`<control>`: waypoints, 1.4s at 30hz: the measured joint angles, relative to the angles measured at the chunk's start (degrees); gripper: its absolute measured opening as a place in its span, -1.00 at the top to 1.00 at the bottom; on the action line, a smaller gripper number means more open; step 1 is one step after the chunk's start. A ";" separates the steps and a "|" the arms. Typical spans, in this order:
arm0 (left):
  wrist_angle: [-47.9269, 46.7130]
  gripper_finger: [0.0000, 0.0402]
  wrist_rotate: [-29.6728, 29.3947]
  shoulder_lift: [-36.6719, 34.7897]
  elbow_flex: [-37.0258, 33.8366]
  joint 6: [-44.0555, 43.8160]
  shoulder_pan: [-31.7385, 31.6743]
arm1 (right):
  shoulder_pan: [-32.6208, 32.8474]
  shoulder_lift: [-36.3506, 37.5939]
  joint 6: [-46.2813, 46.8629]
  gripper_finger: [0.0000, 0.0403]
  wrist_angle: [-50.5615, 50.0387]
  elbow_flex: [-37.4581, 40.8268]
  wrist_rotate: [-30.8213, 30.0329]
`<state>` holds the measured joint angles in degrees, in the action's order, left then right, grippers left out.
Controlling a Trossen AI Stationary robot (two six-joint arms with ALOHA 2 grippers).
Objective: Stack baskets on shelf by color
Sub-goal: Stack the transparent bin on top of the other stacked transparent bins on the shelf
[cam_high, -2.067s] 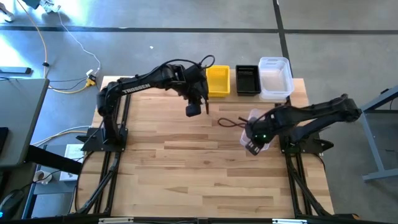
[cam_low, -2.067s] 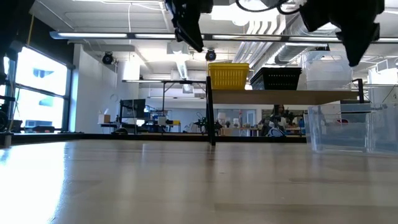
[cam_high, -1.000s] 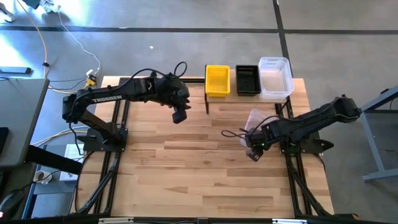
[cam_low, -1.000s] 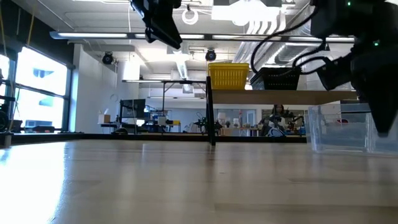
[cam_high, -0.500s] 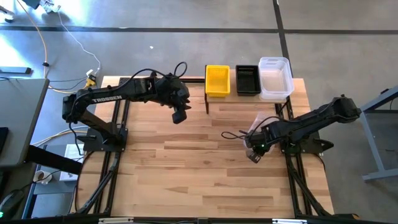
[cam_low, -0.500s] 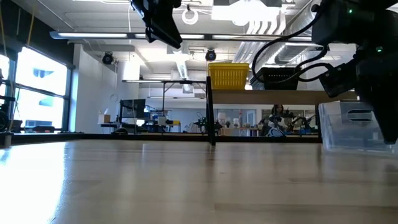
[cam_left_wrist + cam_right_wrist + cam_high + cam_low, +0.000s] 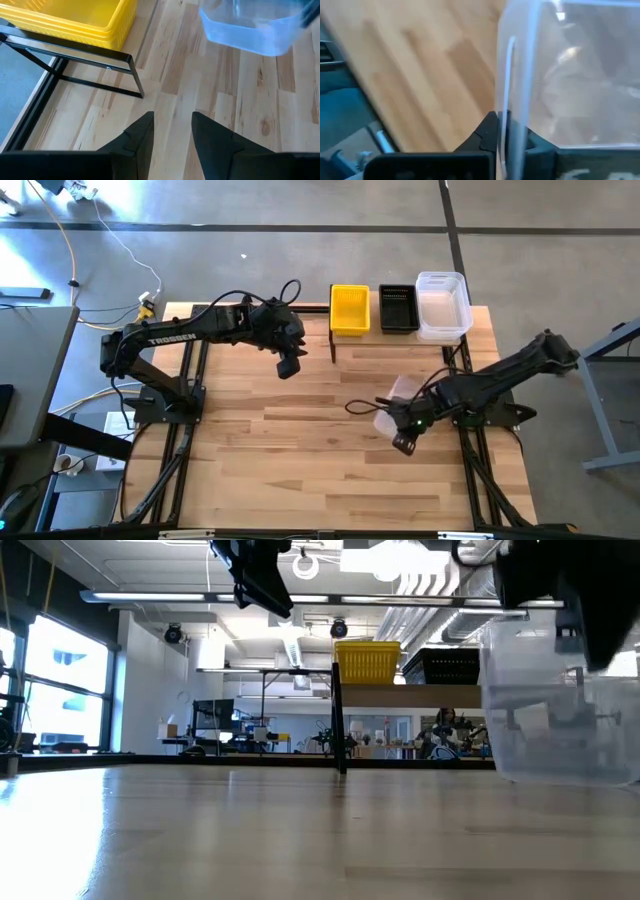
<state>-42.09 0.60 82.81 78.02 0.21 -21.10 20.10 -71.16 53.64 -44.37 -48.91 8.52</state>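
Note:
The shelf [image 7: 420, 695] stands at the table's far edge and carries yellow baskets [image 7: 350, 310], black baskets [image 7: 398, 308] and clear baskets [image 7: 443, 305], side by side. One more clear basket [image 7: 393, 408] is right of the table's middle, with my right gripper [image 7: 403, 442] shut on it. In the low view this clear basket [image 7: 560, 710] looms large at the right. My left gripper [image 7: 288, 366] hovers open and empty above the table, left of the shelf's left post; its wrist view shows the yellow stack [image 7: 65, 17]. My right gripper pinches one side wall [image 7: 512, 115] of the clear basket between its two fingers, one finger on each face of the wall. The arm reaches in from the table's right. The basket sits tilted in the hold and, in the low view, looks raised a little off the table.
A black cable [image 7: 360, 405] loops out from my right arm beside the held basket. Black frame rails [image 7: 185, 440] run along both sides of the table. Bare wood lies in the middle and toward the near edge.
My right gripper has shut on the clear basket's wall and moved toward the table's near edge and a little left. The basket has gone with it, away from the shelf, and now shows larger and tilted in the low view.

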 joint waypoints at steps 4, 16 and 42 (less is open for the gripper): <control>0.00 0.39 0.00 0.00 0.00 0.00 0.00 | 2.11 0.00 -0.25 1.00 -1.19 -5.40 -2.22; -0.02 0.39 0.02 0.00 0.00 1.92 0.00 | 3.94 0.31 -9.39 1.00 -13.69 -22.38 -16.25; -0.02 0.39 0.00 0.00 0.00 1.92 -0.02 | -15.85 7.08 -56.15 1.00 -45.65 -50.40 -39.85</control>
<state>-42.11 0.60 82.81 78.02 2.13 -21.12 4.24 -64.07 -2.51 -90.01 -99.31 -31.33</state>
